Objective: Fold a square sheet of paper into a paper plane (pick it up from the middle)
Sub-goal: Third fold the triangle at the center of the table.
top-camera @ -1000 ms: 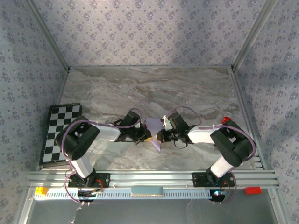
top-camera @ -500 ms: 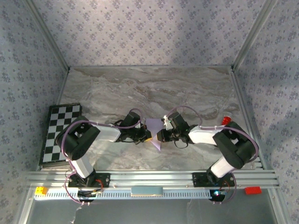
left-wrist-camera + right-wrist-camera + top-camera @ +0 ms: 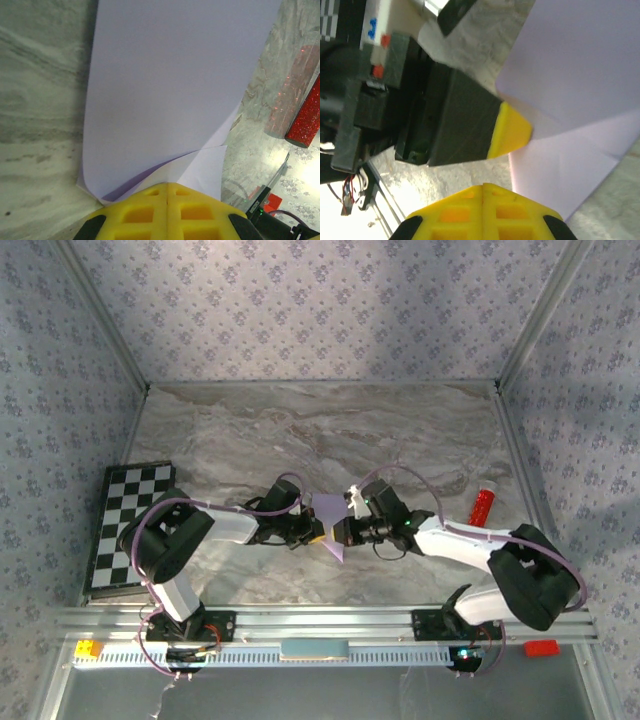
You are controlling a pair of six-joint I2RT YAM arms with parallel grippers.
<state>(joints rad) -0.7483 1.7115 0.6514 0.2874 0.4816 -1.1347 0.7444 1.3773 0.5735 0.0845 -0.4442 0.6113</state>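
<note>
Lilac paper [image 3: 330, 510] lies part-folded; left claw [image 3: 167, 186] and right claw [image 3: 482, 187] are closed, the left seemingly pressing its crease; right arm [image 3: 470, 545] swung outward.

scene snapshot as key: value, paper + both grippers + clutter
paper: lilac paper flat on the table, partly folded, one flap creased over
left gripper: left gripper closed, tips at the folded flap; pinch or press unclear
right gripper: right gripper closed, tips beside the paper's edge, facing the left gripper's tip
plane: not finished
clutter: red glitter tube lying right of the arms; chequered board at the table's left edge
</note>
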